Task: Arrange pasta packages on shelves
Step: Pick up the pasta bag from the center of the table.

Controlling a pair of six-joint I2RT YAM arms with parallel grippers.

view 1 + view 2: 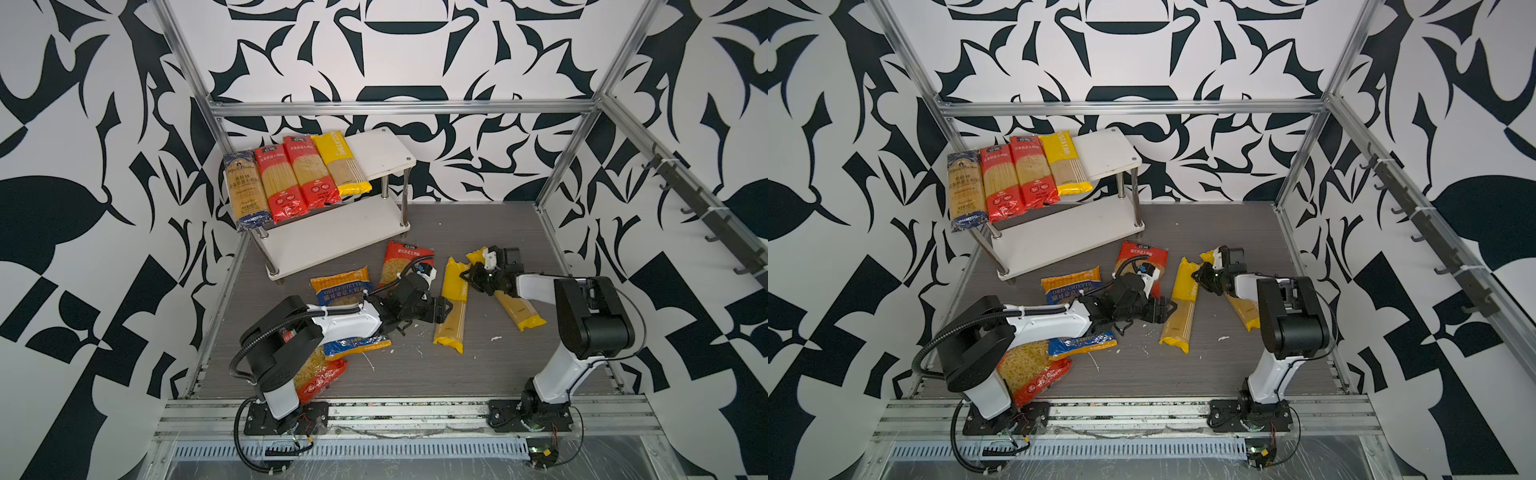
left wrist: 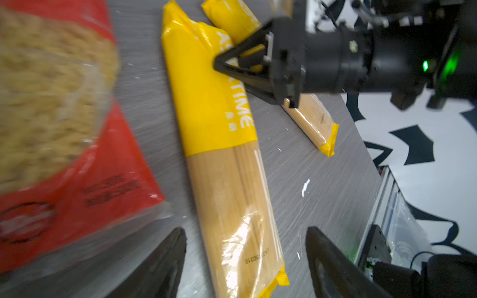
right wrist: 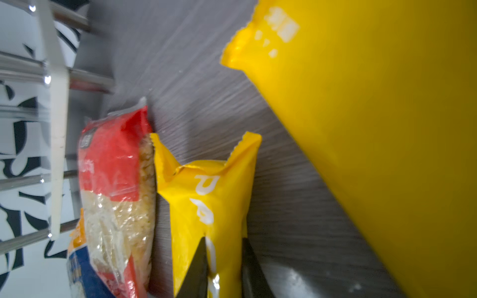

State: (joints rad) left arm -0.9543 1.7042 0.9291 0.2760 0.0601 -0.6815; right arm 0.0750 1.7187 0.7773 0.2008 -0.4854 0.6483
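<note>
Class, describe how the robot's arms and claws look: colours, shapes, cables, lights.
Both the left arm and right arm have white shells between bulky black joints. A black ribbed hose runs along the left arm. The left claw and right claw have black open-framed triangular fingers. A green light glows behind the right claw.

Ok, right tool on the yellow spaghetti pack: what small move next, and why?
Probably a small lift with the right tool: it looks shut on the yellow spaghetti pack near its printed end, the pack rests on the table, and the left tool is open, gripping nothing.
</note>
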